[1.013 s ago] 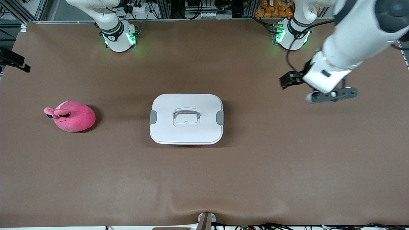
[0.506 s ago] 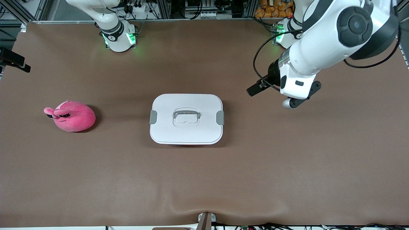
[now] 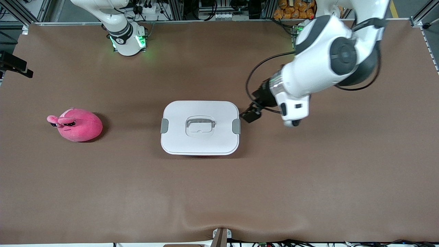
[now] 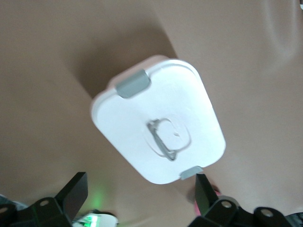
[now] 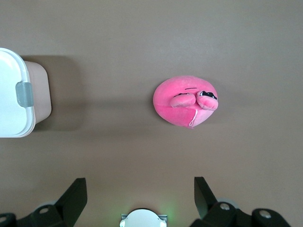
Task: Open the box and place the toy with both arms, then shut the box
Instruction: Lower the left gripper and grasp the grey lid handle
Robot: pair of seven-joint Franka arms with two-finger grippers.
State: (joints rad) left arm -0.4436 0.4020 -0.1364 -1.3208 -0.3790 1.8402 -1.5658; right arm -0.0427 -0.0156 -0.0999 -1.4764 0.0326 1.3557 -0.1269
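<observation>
The box [image 3: 200,127] sits shut mid-table, its white lid [image 3: 219,137] on, with a recessed handle [image 3: 200,123] and grey clips [image 3: 236,126] at both ends. It also shows in the left wrist view [image 4: 161,123] and partly in the right wrist view [image 5: 14,94]. The pink toy [image 3: 77,124] lies on the table toward the right arm's end, and shows in the right wrist view [image 5: 186,100]. My left gripper [image 3: 250,116] is open and empty, over the table just beside the box's clip at the left arm's end; in its own view [image 4: 139,198] the jaws stand wide apart. My right gripper [image 5: 139,196] is open and empty, high over the table.
The brown table mat [image 3: 308,178] has a raised wrinkle at its near edge [image 3: 219,224]. The two green-lit arm bases [image 3: 127,39] stand along the table edge farthest from the front camera. My right gripper [image 3: 13,65] juts in at the right arm's end.
My left arm has swung from the left arm's end of the table toward the box, bringing its gripper beside the box's clip. The box, the toy and the right arm have not moved.
</observation>
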